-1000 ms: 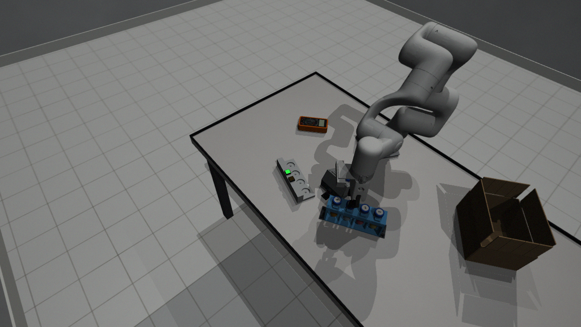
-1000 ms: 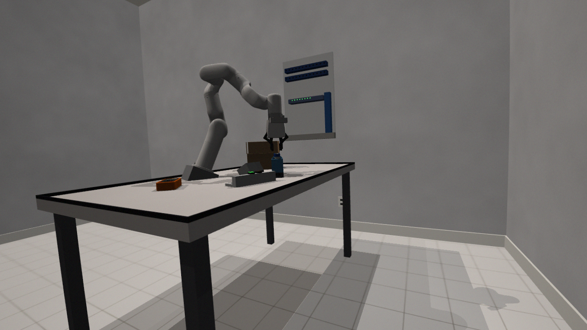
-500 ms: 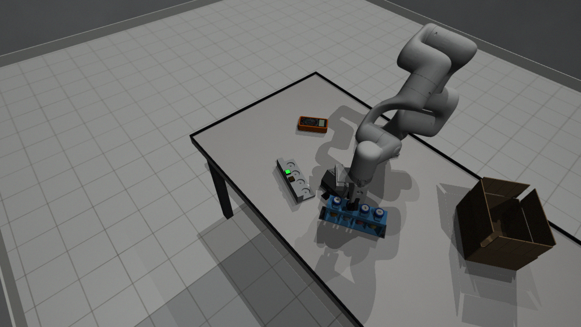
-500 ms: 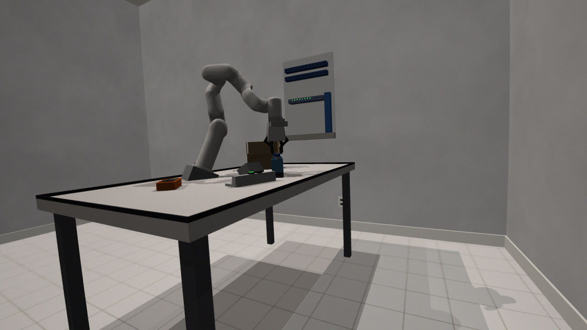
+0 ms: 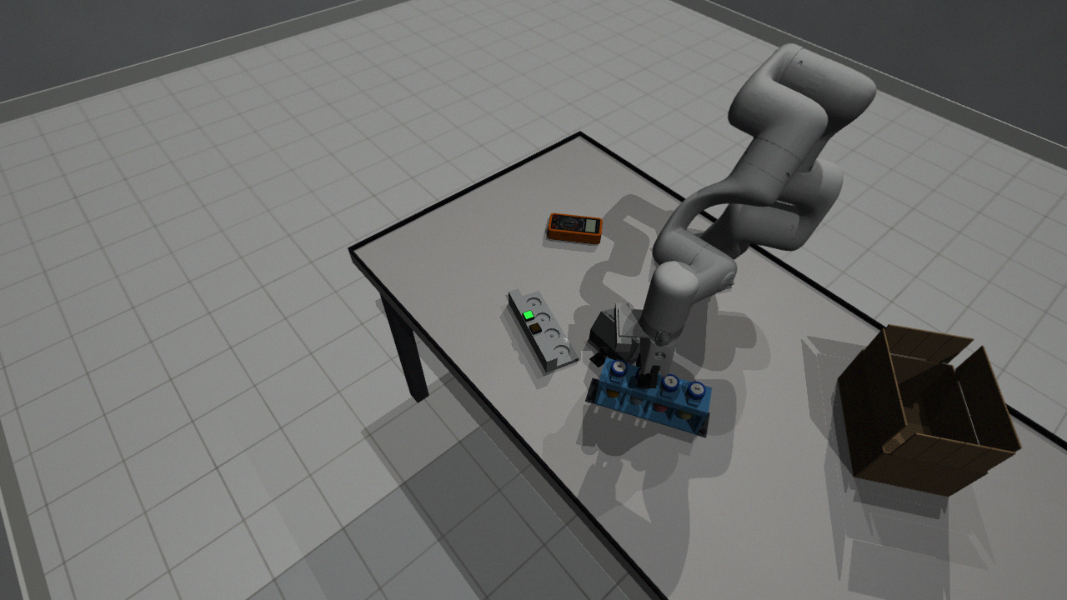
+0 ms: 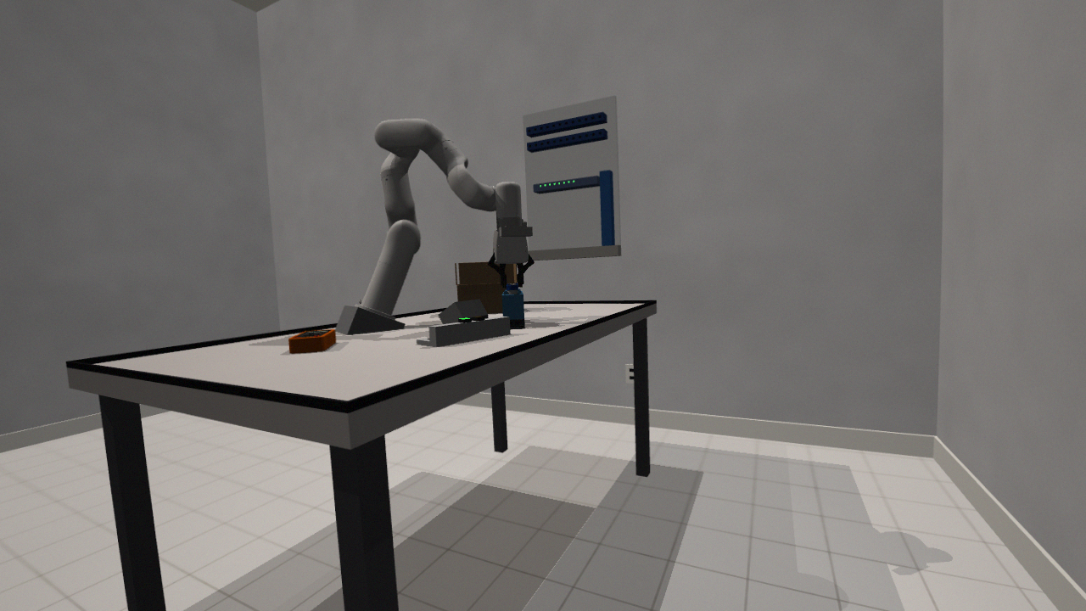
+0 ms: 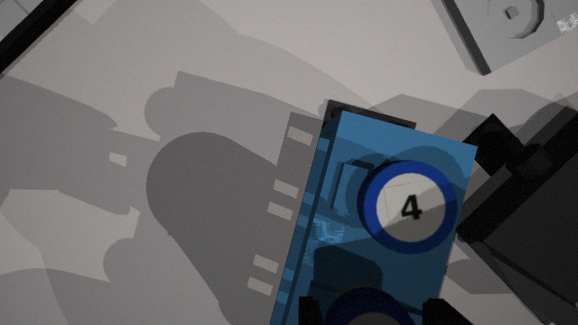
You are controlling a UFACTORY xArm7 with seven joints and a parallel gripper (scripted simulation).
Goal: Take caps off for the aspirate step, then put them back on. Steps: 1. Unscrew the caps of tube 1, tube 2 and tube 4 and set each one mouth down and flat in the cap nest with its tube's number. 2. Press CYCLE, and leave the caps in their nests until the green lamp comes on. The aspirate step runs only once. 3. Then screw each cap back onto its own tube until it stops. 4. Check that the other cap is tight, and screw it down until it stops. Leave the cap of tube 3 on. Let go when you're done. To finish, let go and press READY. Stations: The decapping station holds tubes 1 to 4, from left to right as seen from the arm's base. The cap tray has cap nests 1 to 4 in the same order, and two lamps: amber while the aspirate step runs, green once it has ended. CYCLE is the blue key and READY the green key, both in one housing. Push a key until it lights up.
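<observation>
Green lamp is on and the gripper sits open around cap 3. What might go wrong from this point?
1. The gripper straddles cap 3 without gripping it. That cap must stay on, so a turn the wrong way would loosen it.
2. Cap 4 sits close by; a finger might knock it.
3. The key housing stands right beside the rack's end, so a swinging wrist might bump a key.

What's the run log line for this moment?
step: tightness check | pincer: open, straddling cap 3 | green lamp: on | cap 4: on tube
</observation>
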